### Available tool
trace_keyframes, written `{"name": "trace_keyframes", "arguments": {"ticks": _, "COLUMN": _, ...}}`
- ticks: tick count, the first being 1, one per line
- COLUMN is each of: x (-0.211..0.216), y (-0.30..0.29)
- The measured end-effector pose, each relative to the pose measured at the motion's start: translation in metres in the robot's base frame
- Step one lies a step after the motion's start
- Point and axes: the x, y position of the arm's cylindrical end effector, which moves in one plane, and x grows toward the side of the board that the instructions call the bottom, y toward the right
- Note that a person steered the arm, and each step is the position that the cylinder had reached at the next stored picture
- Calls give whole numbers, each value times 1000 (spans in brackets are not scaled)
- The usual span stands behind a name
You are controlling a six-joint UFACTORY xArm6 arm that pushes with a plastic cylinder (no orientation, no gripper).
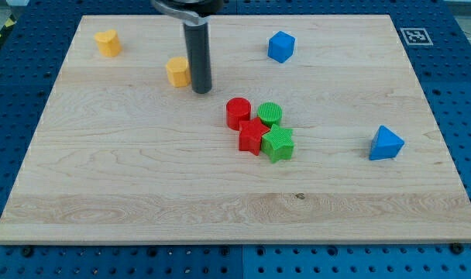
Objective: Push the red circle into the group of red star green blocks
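The red circle [237, 111] sits near the board's middle, touching the red star [252, 136] just below and to its right. A green circle [269, 114] stands right of the red circle, and a green star-like block [280, 144] lies right of the red star. These blocks form one tight cluster. My tip [202, 90] is up and to the left of the red circle, apart from it, right next to a yellow block [177, 71].
A second yellow block [107, 43] sits at the top left. A blue block [280, 46] is at the top, right of centre. A blue triangle-like block [385, 143] lies at the right. The wooden board [142, 194] rests on a blue perforated table.
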Motion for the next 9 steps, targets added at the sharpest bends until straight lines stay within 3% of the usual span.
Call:
{"name": "trace_keyframes", "arguments": {"ticks": 1, "x": 22, "y": 1}}
{"name": "trace_keyframes", "arguments": {"ticks": 3, "x": 34, "y": 33}}
{"name": "trace_keyframes", "arguments": {"ticks": 7, "x": 53, "y": 38}}
{"name": "trace_keyframes", "arguments": {"ticks": 8, "x": 52, "y": 16}}
{"name": "trace_keyframes", "arguments": {"ticks": 9, "x": 28, "y": -48}}
